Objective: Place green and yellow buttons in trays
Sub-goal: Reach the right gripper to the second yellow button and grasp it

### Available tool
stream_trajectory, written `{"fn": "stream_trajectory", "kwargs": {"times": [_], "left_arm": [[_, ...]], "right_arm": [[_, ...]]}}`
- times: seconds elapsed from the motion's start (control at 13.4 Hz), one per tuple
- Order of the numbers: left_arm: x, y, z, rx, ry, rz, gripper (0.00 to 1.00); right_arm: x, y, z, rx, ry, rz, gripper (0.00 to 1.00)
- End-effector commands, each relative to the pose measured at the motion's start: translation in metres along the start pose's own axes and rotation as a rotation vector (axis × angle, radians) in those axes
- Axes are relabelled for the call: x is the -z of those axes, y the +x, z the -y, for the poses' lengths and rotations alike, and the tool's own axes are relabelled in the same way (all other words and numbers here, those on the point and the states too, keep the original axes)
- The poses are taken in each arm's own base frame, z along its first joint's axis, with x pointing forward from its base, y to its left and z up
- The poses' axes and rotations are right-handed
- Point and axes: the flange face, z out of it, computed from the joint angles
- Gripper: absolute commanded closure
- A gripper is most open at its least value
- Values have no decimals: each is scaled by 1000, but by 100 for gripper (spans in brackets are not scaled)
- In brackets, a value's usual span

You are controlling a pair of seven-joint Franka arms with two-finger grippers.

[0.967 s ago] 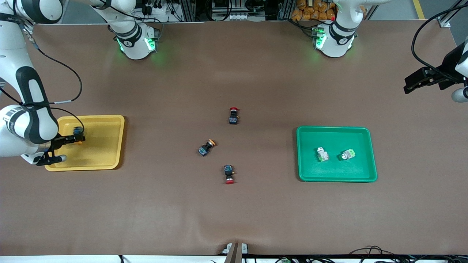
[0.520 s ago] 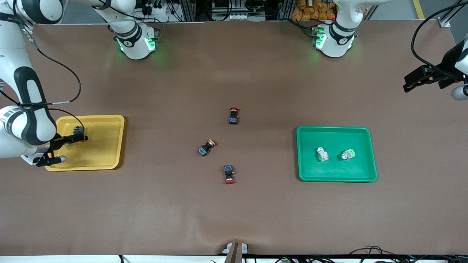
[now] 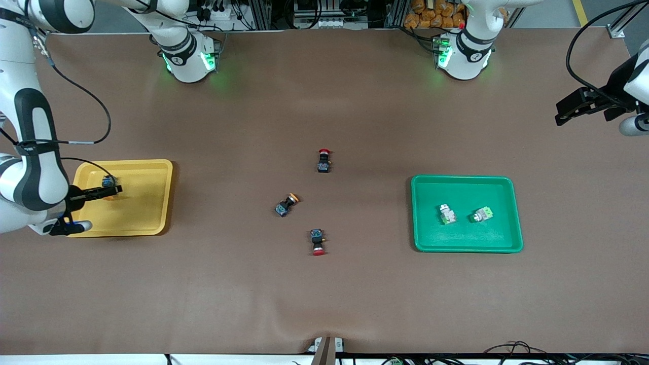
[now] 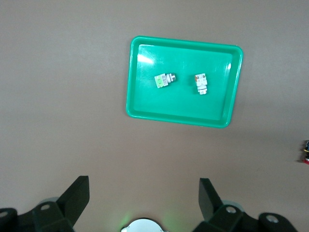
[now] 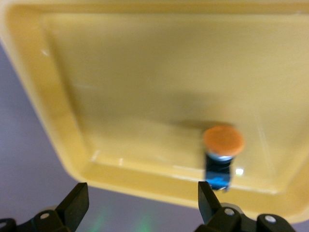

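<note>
The yellow tray lies at the right arm's end of the table. One yellow-capped button lies in it, and the right wrist view shows its orange cap and dark body. My right gripper is open and empty over that tray, its fingertips apart from the button. The second yellow-capped button lies on the table's middle. The green tray holds two green buttons, which the left wrist view also shows. My left gripper is open and empty, high over the left arm's end of the table.
Two dark switches with red caps lie on the brown mat. One is farther from the front camera than the loose yellow-capped button, and one is nearer. A cable hangs from each arm.
My right arm has drawn back slightly toward the table's edge, and the button stays lying in the yellow tray. My left gripper has drifted a little. The buttons on the table have not moved.
</note>
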Motion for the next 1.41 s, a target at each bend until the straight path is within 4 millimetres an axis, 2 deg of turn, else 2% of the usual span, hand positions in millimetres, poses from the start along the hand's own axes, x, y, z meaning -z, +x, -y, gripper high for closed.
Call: {"fn": "stream_trajectory", "kwargs": {"times": [0.0,0.07,0.22,0.37,0.52,0.82,1.19,1.34], "left_arm": [[5,-9,1,8,-19,5,0],[5,-10,2,8,-19,8,0],[6,-11,2,8,-18,11,0],[7,-11,4,12,-20,8,0],[7,-11,3,11,-19,8,0],[14,-17,4,13,-21,-3,0],[14,-17,8,19,-20,-3,0],[18,-18,18,29,-20,-11,0]], "right_arm": [[0,4,46,-66,24,50,0],[4,3,65,-79,50,42,0],[-3,4,100,-136,59,58,0],[-2,2,145,-206,25,56,0],[-2,2,199,-307,-25,50,0],[-19,6,303,-481,-64,1,0],[-35,7,410,-641,-21,-136,0],[-44,6,451,-699,7,-216,0]]}}
